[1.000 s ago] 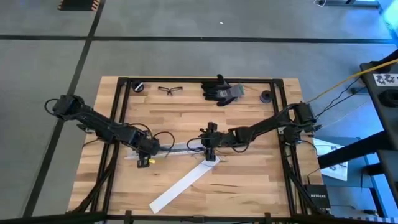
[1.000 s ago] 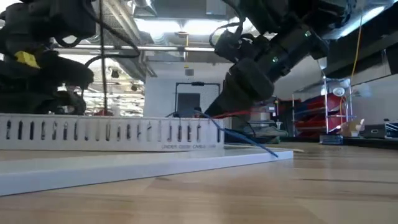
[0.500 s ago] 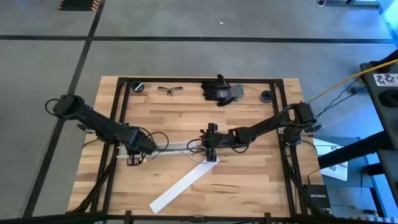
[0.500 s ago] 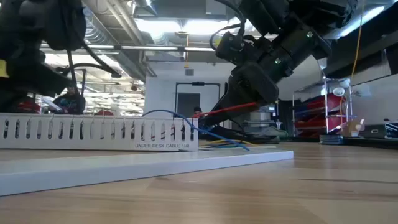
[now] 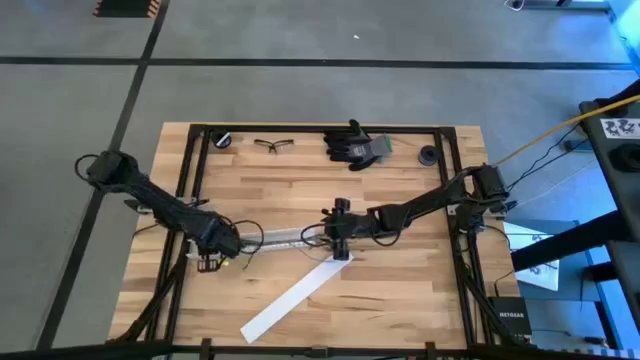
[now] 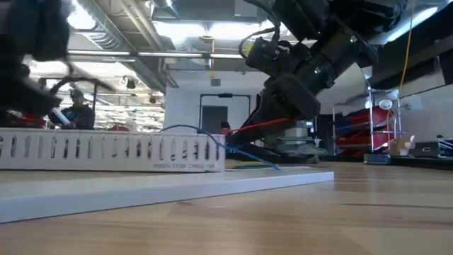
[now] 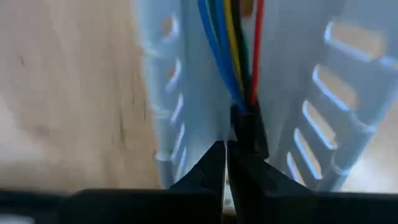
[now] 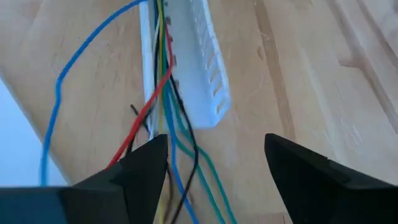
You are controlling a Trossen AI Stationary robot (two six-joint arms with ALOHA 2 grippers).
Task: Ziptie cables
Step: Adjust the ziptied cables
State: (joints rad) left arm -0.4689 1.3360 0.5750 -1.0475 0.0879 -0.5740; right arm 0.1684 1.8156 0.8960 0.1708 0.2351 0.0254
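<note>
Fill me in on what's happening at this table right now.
Two robot arms are working a bundle of coloured cables that runs along a slotted white channel in the middle of the wooden table. The left pincer is shut on the cables at one end of the channel. The right pincer is open at the other end, where the wires splay out past the channel's end. No zip tie shows on the bundle.

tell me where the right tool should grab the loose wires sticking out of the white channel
Grip the wires just past the open end of the white channel, where they run close together before the ends fan out. Come from above with the right tool open, one finger on each side of the bunch; some of them arch up off the table. Farther out you would probably catch only some strands.
</note>
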